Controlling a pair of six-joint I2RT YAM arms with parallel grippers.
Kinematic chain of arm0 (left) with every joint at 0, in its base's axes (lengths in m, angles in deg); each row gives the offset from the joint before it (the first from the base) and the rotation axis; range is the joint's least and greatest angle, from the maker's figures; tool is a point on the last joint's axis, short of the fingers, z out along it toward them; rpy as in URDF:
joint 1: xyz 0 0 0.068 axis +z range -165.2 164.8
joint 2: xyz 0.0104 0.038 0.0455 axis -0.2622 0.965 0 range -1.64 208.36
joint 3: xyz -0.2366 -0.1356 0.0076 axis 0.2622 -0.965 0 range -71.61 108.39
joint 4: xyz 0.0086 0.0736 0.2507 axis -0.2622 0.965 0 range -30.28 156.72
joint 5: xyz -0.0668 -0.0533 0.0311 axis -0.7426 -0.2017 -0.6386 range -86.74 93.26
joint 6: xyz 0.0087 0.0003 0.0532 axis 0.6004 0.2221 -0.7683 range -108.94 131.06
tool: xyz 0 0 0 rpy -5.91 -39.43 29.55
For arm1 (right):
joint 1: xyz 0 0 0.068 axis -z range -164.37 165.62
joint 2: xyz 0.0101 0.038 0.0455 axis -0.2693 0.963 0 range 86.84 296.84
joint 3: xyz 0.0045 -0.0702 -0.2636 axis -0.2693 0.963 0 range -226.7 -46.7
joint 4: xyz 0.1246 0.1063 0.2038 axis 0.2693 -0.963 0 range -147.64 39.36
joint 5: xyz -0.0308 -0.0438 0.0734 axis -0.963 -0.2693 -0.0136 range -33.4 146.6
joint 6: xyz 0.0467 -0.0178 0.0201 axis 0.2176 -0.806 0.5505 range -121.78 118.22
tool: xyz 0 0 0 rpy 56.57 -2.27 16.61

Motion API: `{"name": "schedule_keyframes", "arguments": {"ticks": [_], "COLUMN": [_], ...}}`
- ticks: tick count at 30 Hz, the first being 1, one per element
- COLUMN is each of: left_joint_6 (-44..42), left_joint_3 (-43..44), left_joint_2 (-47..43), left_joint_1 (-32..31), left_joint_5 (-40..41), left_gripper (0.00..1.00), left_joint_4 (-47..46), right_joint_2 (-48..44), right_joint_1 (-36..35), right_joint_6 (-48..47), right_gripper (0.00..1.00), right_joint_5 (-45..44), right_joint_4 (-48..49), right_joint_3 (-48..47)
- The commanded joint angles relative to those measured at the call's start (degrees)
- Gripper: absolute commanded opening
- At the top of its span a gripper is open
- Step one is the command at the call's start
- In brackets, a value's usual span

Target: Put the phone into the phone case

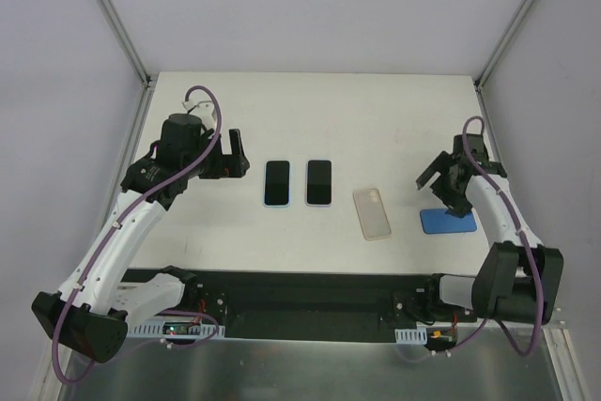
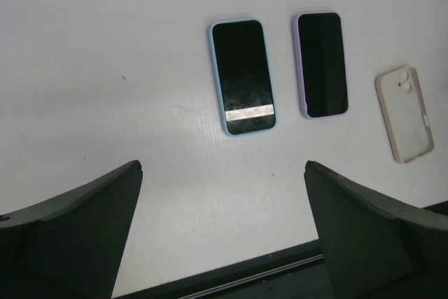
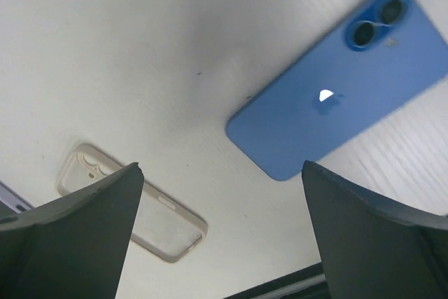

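The right gripper (image 1: 443,187) hangs over the right side of the table (image 1: 376,110) with its jaws spread wide and nothing between them. In its wrist view, both dark fingers (image 3: 77,236) frame a patch of tabletop with part of the beige phone case on it. Just beyond and to the near right of it lies the blue phone (image 3: 336,117), flat and face down, with its two camera lenses and its logo showing. Its long side runs left to right in the overhead view, and the gripper is not touching it.

To the left of the phone, apart from it, the beige phone case (image 3: 168,225) lies flat on the table, its long side running roughly near to far. The phone is outside the case.

The left gripper (image 1: 240,155) is held above the left half of the table, jaws also fully apart and holding nothing. To its right, two more handsets lie screen up, side by side and close together but not touching. One is a phone in a light blue case (image 2: 243,76), the nearer of the two to this gripper. The other is a phone in a lilac case (image 2: 322,64), which lies between the first one and the beige case.
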Motion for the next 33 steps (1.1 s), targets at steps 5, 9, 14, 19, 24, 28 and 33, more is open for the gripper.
{"name": "schedule_keyframes", "arguments": {"ticks": [5,9,14,19,24,28,33], "left_joint_6": [0.87,0.78,0.87,0.70,0.61,0.61,0.52], "left_joint_3": [-0.27,-0.36,-0.36,-0.36,-0.27,-0.18,-0.27], "left_joint_2": [-1.90,-2.34,-2.43,-3.13,-3.39,-3.31,-3.31], "left_joint_1": [0.28,0.28,0.28,0.28,0.28,0.28,0.28], "left_joint_5": [-1.94,-1.59,-2.20,-1.50,-1.41,-1.24,-0.62], "left_gripper": [0.99,0.99,0.99,0.99,0.99,0.99,0.99], "left_joint_4": [-1.65,-1.65,-1.73,-1.74,-1.74,-1.82,-1.73], "right_joint_2": [1.70,2.85,6.45,10.05,11.99,15.59,16.82], "right_joint_1": [3.61,4.23,4.84,5.55,5.81,5.81,5.98], "right_joint_6": [27.47,31.16,35.64,38.02,38.64,38.99,40.13], "right_gripper": [0.99,0.99,0.98,0.98,0.97,0.97,0.91], "right_joint_5": [-19.16,-18.29,-18.03,-14.86,-14.33,-13.37,-11.34], "right_joint_4": [-13.32,-9.20,-8.75,-8.14,-7.26,-6.64,-5.76], "right_joint_3": [-2.39,0.42,0.25,0.86,0.42,-0.02,1.30]}}
